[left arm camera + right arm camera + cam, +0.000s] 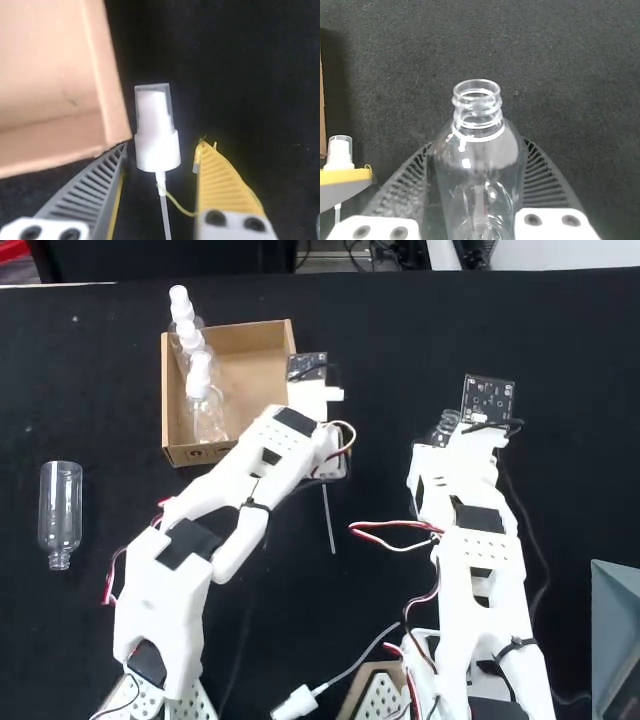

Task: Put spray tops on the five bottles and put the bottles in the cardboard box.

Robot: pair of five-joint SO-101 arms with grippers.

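One spray top point(156, 131) sits between left end effector point(161, 146) jaws.

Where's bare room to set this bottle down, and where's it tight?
Bare: the table right of the right end effector holding the bottle; also the cardboard box's right half. Tight: between box and bottle, where the left end effector straddles a spray top.

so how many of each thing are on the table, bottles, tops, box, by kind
capped bottles: 3
uncapped bottles: 2
loose spray tops: 2
cardboard box: 1
total: 8
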